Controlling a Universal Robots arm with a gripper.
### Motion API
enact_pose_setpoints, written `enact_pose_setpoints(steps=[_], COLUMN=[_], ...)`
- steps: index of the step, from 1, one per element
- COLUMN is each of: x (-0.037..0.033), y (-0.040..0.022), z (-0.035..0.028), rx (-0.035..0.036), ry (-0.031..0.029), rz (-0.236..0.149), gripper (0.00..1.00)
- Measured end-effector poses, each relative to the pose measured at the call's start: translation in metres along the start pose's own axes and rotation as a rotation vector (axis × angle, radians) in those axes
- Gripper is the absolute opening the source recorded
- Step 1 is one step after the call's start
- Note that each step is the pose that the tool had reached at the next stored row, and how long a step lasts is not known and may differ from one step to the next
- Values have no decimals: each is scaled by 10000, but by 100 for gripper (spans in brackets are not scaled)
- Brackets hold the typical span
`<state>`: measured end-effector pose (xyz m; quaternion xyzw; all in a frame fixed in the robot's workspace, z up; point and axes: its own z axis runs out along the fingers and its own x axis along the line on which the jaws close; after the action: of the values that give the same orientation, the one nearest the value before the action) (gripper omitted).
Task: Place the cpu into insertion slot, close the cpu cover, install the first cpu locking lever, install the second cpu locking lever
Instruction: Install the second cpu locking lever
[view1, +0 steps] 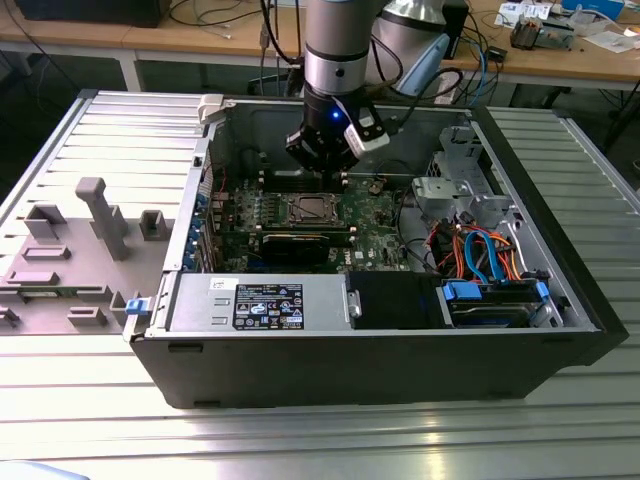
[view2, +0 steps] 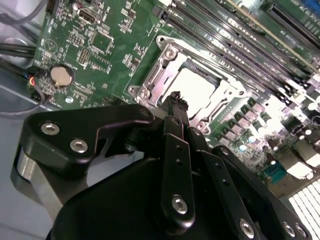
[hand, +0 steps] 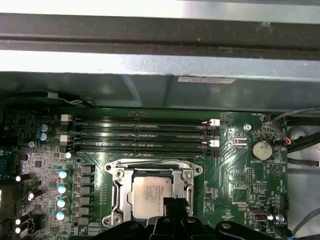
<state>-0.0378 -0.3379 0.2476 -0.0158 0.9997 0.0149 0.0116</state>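
While your black gripper (view2: 175, 97) hovers jaws together just above it, the square silver-grey cpu (hand: 154, 196) sits in the metal-rimmed insertion slot (hand: 116, 192), framed by the silver cpu cover (view2: 162, 67).

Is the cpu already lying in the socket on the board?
Yes: in the first wrist view the cpu lies flat in the socket, its silver top showing through the window of the cover, with the gripper at its edge.

Light: bright, from overhead.
Glare: on the cpu (view2: 192, 89) in the second wrist view.
Blur: the gripper (view2: 175, 97), close up.
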Motion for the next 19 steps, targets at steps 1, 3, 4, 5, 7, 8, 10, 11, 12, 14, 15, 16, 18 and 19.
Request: enact_pose_setpoints(steps=[1, 3, 4, 5, 7, 8, 10, 11, 12, 14, 15, 16, 18, 19], x=[1, 21, 28, 28, 29, 29, 29, 29, 29, 30, 30, 30, 30, 30], y=[-10, -203, -269, -276, -283, -289, -293, -295, -299, -305, -308, -309, -313, -314], z=[-1, -6, -8, -8, -9, -9, -9, -9, -9, -9, -10, -10, -10, -10], rx=[-5, -458, -458, -458, -458, -458, -458, -458, -458, -458, -458, -458, -458, -458], ry=[0, -13, -13, -14, -13, -13, -13, -13, -13, -13, -13, -13, -14, -13], rz=[1, 12, 12, 12, 12, 12, 12, 12, 12, 12, 12, 12, 12, 12], gripper=[11, 11, 11, 11, 11, 11, 11, 11, 11, 11, 11, 11, 11, 11])
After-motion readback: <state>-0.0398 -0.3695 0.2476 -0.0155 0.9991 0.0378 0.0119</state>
